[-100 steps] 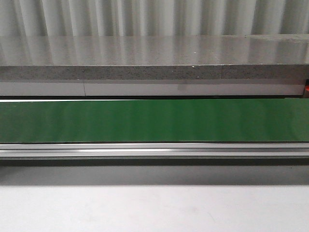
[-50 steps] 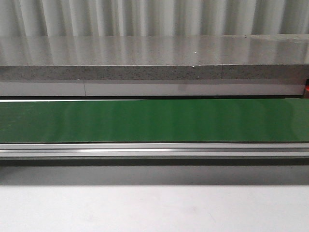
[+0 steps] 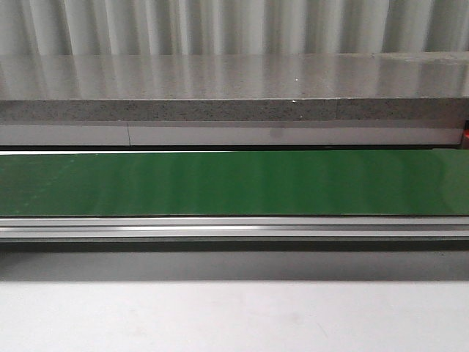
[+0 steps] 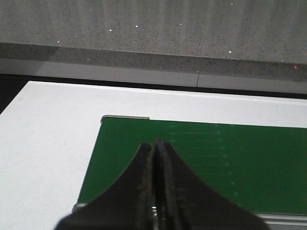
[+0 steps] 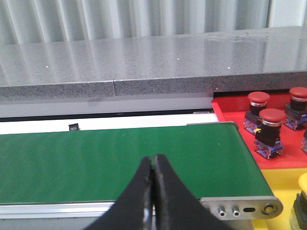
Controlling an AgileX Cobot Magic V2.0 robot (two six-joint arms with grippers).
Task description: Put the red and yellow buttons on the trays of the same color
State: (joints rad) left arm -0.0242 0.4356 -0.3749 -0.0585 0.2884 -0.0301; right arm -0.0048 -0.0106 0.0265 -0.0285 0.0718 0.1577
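Right wrist view has the right gripper (image 5: 152, 160) pressed shut over the green belt (image 5: 115, 160), holding nothing; beyond its fingers, off the belt's end, red buttons (image 5: 272, 119) stand on the red tray (image 5: 235, 122), a yellow tray (image 5: 283, 179) adjoining. Left gripper (image 4: 156, 146) is likewise closed, empty.

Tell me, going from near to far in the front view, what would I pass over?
White table → metal rail → green conveyor belt → grey speckled counter → ribbed wall.
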